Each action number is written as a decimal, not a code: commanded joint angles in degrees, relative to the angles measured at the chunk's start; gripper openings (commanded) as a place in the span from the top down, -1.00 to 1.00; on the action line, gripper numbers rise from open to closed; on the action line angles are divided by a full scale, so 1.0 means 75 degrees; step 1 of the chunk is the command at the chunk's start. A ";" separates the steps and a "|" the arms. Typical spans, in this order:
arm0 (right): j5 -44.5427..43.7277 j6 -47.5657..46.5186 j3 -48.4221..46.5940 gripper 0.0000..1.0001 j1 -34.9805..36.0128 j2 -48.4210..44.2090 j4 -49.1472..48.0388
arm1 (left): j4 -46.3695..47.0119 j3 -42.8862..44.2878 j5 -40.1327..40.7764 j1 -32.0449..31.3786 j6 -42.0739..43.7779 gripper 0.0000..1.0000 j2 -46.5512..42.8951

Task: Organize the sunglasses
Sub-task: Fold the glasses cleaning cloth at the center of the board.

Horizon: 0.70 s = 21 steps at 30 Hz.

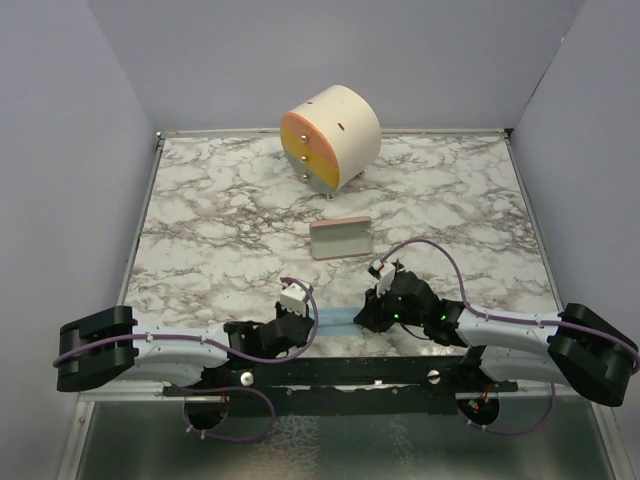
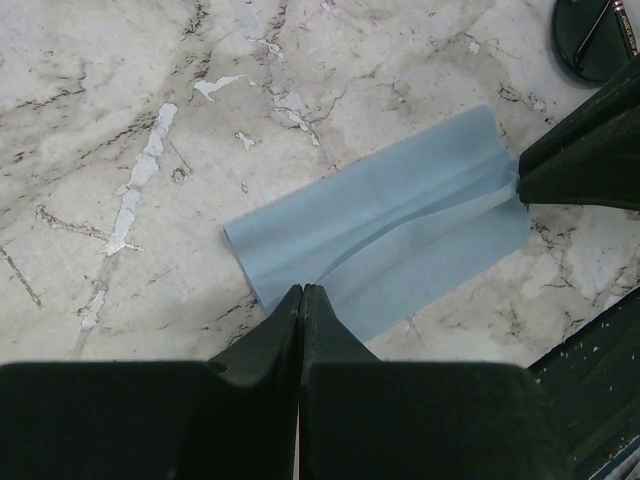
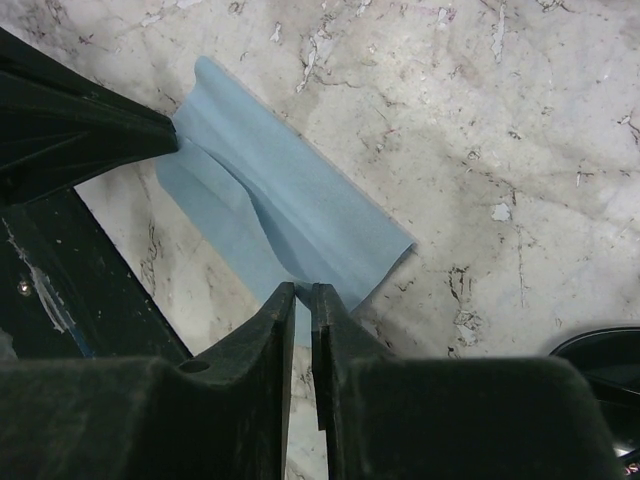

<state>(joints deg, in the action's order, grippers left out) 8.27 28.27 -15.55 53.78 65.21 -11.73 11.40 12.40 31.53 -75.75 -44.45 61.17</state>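
Note:
A folded light blue cloth (image 2: 390, 230) lies on the marble between my two grippers. My left gripper (image 2: 302, 290) is shut on its left end. My right gripper (image 3: 302, 290) stands at the cloth's (image 3: 290, 210) other end, jaws a narrow crack apart, with a fold of cloth still between the tips. Of the sunglasses only one dark round lens (image 2: 598, 38) shows, at the top right corner of the left wrist view, and a dark rim (image 3: 600, 365) at the right edge of the right wrist view. In the top view the right arm hides them.
A pink oblong case (image 1: 340, 240) sits mid-table beyond the grippers. A round cream drawer unit (image 1: 330, 137) with an orange and pink front stands at the back. The black mounting rail (image 1: 340, 372) runs along the near edge, close behind the cloth (image 1: 338, 320).

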 commanded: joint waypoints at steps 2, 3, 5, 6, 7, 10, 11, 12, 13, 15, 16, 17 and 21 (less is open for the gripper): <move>0.0045 0.0038 0.0124 0.72 0.0083 -0.0133 -0.0071 | -0.0031 -0.0076 0.0236 -0.0094 -0.0143 0.98 -0.0069; 0.0056 0.0048 0.0138 0.71 0.0083 -0.0158 -0.0084 | -0.0031 -0.0072 0.0237 -0.0106 -0.0150 0.98 -0.0074; 0.0067 0.0082 0.0171 0.71 0.0095 -0.0208 -0.0069 | -0.0043 -0.0078 0.0241 -0.0145 -0.0167 0.98 -0.0092; 0.0095 0.0094 0.0191 0.70 0.0105 -0.0217 -0.0075 | -0.0051 -0.0073 0.0248 -0.0156 -0.0182 0.98 -0.0097; 0.0106 0.0107 0.0198 0.70 0.0115 -0.0232 -0.0077 | -0.0057 -0.0078 0.0258 -0.0174 -0.0199 0.98 -0.0113; 0.0110 0.0160 0.0249 0.70 0.0150 -0.0307 -0.0074 | -0.0105 -0.0092 0.0271 -0.0237 -0.0242 0.98 -0.0171; 0.0105 0.0177 0.0265 0.70 0.0169 -0.0332 -0.0080 | -0.0132 -0.0095 0.0287 -0.0256 -0.0257 0.98 -0.0182; 0.0113 0.0190 0.0274 0.70 0.0182 -0.0352 -0.0070 | -0.0177 -0.0091 0.0310 -0.0280 -0.0286 0.97 -0.0202; 0.0115 0.0207 0.0280 0.70 0.0188 -0.0364 -0.0070 | -0.0223 -0.0084 0.0327 -0.0301 -0.0310 0.98 -0.0228; 0.0104 0.0226 0.0301 0.70 0.0220 -0.0399 -0.0063 | -0.0273 -0.0084 0.0347 -0.0355 -0.0347 0.98 -0.0288; 0.0104 0.0232 0.0309 0.70 0.0235 -0.0416 -0.0062 | -0.0327 -0.0075 0.0363 -0.0382 -0.0379 0.98 -0.0325; 0.0070 0.0246 0.0315 0.70 0.0250 -0.0441 -0.0046 | -0.0376 -0.0072 0.0391 -0.0423 -0.0404 0.98 -0.0361; -0.0013 0.0250 0.0315 0.69 0.0292 -0.0491 -0.0019 | -0.0640 -0.0033 0.0548 -0.0534 -0.0487 0.98 -0.0484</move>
<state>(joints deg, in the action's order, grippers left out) 8.43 29.58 -13.85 55.35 62.65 -11.62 9.19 12.40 32.80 -78.85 -46.74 59.00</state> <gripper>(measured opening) 0.151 0.012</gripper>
